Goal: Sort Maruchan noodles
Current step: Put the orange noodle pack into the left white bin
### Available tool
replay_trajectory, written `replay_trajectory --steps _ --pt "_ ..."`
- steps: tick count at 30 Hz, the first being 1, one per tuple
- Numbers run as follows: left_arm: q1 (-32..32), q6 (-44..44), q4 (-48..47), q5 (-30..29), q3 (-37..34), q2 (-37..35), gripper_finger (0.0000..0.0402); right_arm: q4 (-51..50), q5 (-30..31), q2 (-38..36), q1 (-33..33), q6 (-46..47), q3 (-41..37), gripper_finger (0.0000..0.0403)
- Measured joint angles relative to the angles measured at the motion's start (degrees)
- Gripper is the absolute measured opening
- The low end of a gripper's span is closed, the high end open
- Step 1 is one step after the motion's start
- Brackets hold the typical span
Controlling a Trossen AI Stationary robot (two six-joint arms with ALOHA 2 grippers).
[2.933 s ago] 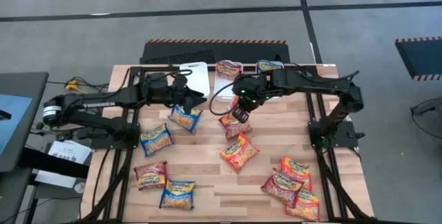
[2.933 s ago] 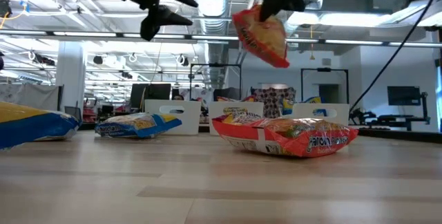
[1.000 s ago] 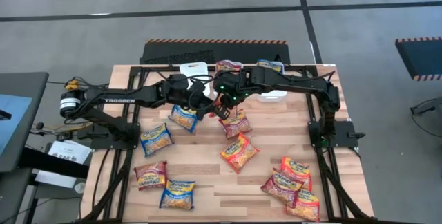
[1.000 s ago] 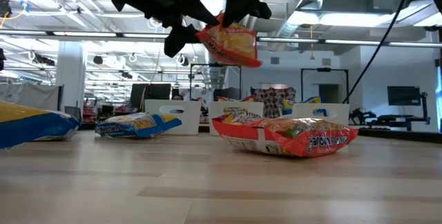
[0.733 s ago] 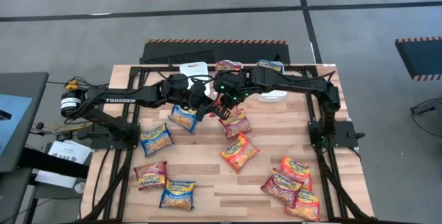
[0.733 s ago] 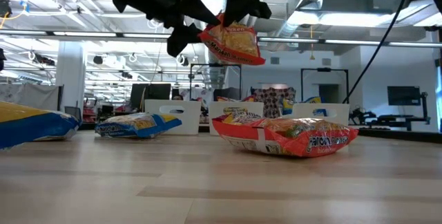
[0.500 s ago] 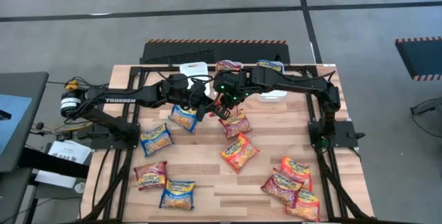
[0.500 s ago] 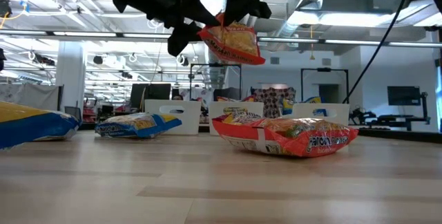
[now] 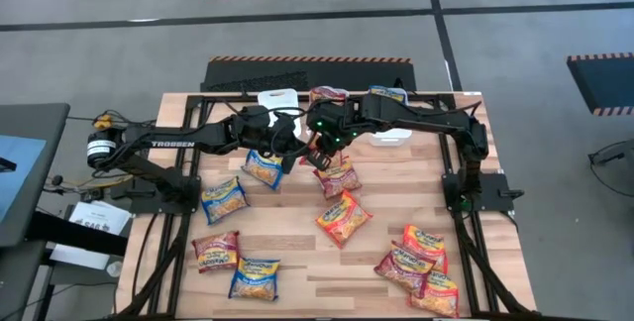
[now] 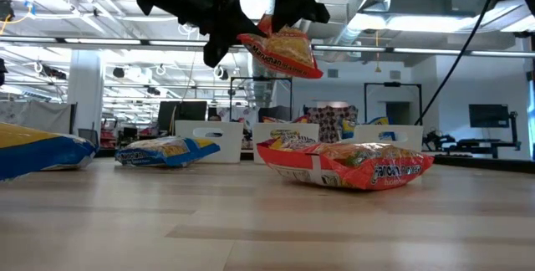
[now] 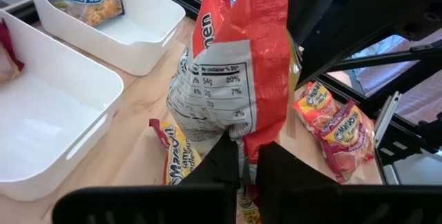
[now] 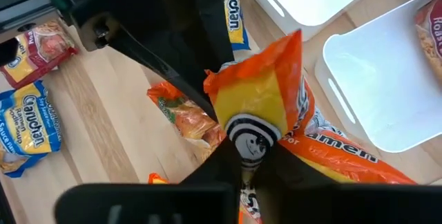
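Currently gripping one orange noodle packet (image 10: 280,52) from both sides

Holds the orange noodle packet in the air over the rear middle of the table (image 9: 297,271), tilted and well clear of the wood.
- Grasps it with the left gripper (image 9: 295,150). Fingers are clenched on a crinkled edge just below the grey nutrition panel, as seen in the left wrist view.
- Grasps it also with the right gripper (image 9: 324,149). Fingers are loosening on the orange film at the other end.
- Brings the two grippers just beside each other, with the packet between them.

Directly below, shows a maroon packet (image 9: 339,178) lying flat, and nearer the front a second orange packet (image 9: 343,217).

Toward the left arm's side, shows four more packets:
- an orange-and-blue packet (image 9: 264,167) near the left gripper
- a blue packet (image 9: 224,200) in front of that one
- a dark red packet (image 9: 215,251) near the front edge
- another blue packet (image 9: 255,277) just beside the dark red one

Toward the front corner on the right arm's side, shows a cluster of red and orange packets (image 9: 416,262), overlapping.

Along the rear edge, shows white bins (image 9: 280,103) side by side. One contains a maroon bag (image 9: 328,95) and one a blue bag (image 9: 386,94)
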Motion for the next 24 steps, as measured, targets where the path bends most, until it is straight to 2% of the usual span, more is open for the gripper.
replay_trajectory --steps 5,11,18,24 --pt "0.13 1.6 -0.81 0.32 0.0 -0.47 0.0002 -0.14 0.0 -0.07 -0.02 0.04 0.03 0.0104" --pt "3.24 4.98 -5.8 0.44 0.11 -5.09 0.0 -1.67 0.0 -2.02 -0.68 0.39 0.3 0.0141" --pt "9.25 7.82 -10.63 -0.5 0.21 -9.78 0.0 -2.79 -0.03 -6.19 -2.35 1.97 0.07 0.0145" --pt "18.52 11.63 -14.8 -1.6 0.2 -12.94 0.0 -3.44 1.39 -11.37 -2.34 1.99 0.15 0.0136"
